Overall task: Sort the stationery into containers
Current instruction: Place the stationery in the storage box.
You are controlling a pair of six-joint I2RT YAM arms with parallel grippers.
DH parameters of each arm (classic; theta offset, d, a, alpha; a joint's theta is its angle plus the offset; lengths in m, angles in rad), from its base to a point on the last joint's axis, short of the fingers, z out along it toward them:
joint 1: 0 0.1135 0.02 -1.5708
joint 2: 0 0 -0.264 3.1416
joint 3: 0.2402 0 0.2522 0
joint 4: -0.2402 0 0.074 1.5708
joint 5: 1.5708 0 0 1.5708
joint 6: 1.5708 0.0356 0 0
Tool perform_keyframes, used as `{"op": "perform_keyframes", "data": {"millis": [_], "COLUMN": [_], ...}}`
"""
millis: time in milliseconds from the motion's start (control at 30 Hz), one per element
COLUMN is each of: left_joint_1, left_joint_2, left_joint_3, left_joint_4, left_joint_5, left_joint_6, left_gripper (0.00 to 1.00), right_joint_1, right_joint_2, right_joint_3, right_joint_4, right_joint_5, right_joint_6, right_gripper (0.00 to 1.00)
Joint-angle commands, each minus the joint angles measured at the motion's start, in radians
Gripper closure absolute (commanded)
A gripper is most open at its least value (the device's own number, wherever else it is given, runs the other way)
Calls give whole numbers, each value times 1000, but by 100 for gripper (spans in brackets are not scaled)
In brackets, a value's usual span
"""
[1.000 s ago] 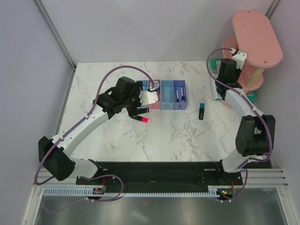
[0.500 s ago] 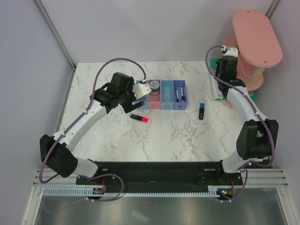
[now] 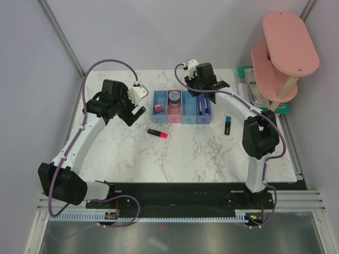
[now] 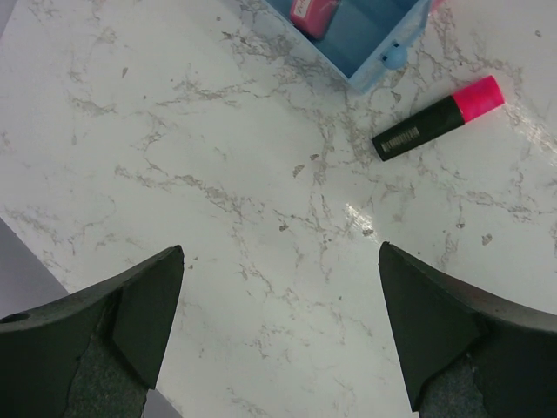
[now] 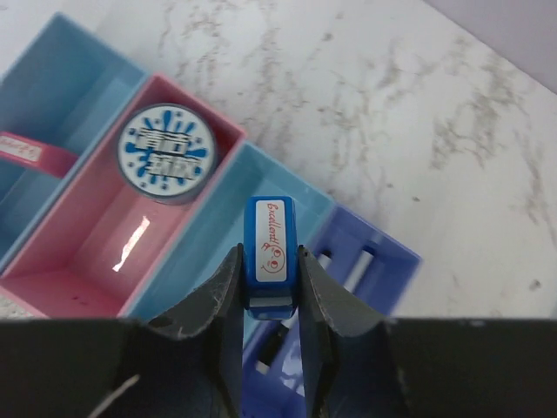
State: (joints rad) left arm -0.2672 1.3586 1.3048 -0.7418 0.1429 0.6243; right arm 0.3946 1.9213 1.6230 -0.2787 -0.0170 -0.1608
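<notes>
I clamp blue stamp (image 5: 268, 237) in right gripper (image 5: 268, 266) over middle blue tray (image 5: 209, 226), far edge, to drop in. Left gripper (image 4: 278, 252) gapes empty.

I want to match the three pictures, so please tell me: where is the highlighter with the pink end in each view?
Top external: the highlighter lies left of centre, just below the leftmost blue tray.
Left wrist: upper right, beside that tray's corner.
Right wrist: not in it.
Shared landmark: the leftmost blue tray, at the left edge of the right wrist view.
</notes>
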Motion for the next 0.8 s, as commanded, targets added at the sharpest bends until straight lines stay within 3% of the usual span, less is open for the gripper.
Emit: {"op": "perform_keyframes", "data": {"millis": [0, 367, 767], "left_joint_1": [-3, -26, -84], "left_joint_2": [-81, -112, 3], "left_joint_3": [-64, -242, -230], "left_joint_4": [-56, -79, -59], "left_joint_5": [82, 130, 121], "left_joint_6": [11, 215, 293], "left_gripper": [0, 0, 0], "right_joint_1": [47, 153, 207], "right_joint_2": [105, 297, 393], "right_joint_3": [149, 325, 413], "right_joint_4": [-37, 19, 101], "right_joint_5": [-78, -103, -78], "right_joint_6": [-77, -109, -105], "right_gripper": [100, 100, 100]}}
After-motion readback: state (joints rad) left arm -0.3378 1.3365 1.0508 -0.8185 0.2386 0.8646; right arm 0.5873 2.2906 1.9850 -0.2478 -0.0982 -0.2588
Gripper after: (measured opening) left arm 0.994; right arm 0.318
